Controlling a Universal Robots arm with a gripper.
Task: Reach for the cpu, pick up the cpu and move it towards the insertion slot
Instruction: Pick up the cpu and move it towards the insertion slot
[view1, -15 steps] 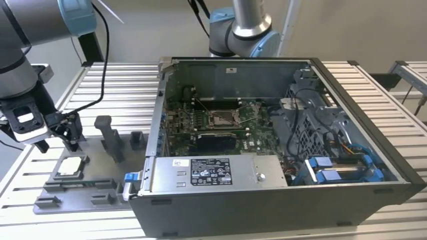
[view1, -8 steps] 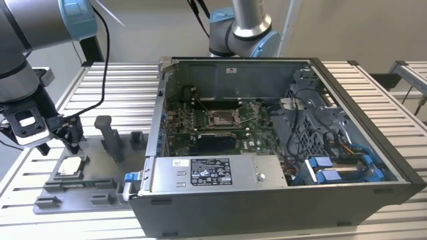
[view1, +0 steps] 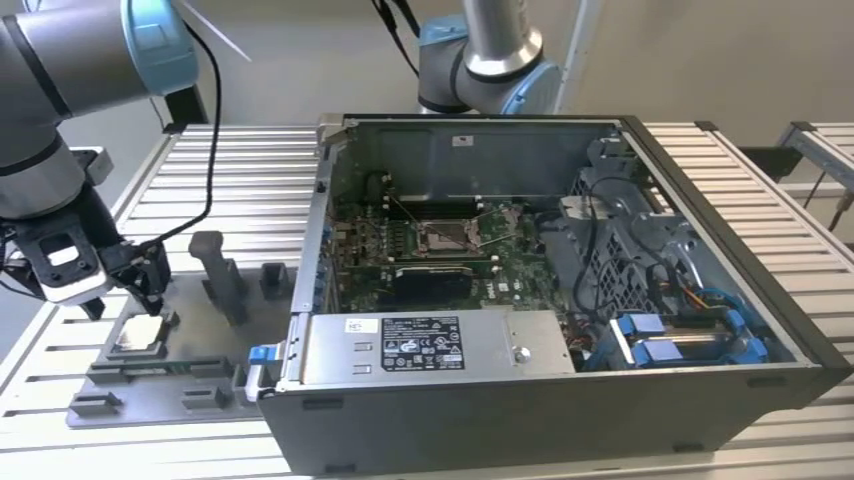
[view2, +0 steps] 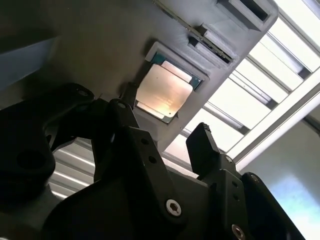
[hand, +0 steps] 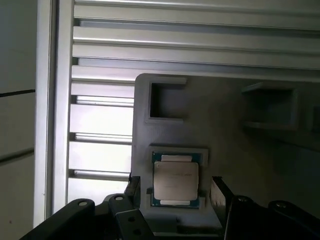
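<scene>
The cpu (view1: 139, 335) is a flat silvery square lying in a shallow recess of the grey plastic tray (view1: 187, 375) at the exterior view's left. My gripper (view1: 123, 303) hovers just above the chip, open, a dark finger on either side and nothing between them. Both wrist views look past the fingers (hand: 220, 192) at the cpu (hand: 175, 183) (view2: 163, 92) seated in its pocket, with the gripper (view2: 162, 131) apart from it. The insertion slot (view1: 446, 236), a shiny metal frame with a dark centre, sits on the green motherboard inside the open computer case.
The open computer case (view1: 534, 400) fills the middle and right of the slatted metal table (view1: 240, 160). Upright grey blocks (view1: 220, 275) rise from the tray beside my gripper. A second robot arm (view1: 487, 55) stands behind the case. Blue cable clips (view1: 681, 345) lie inside the case.
</scene>
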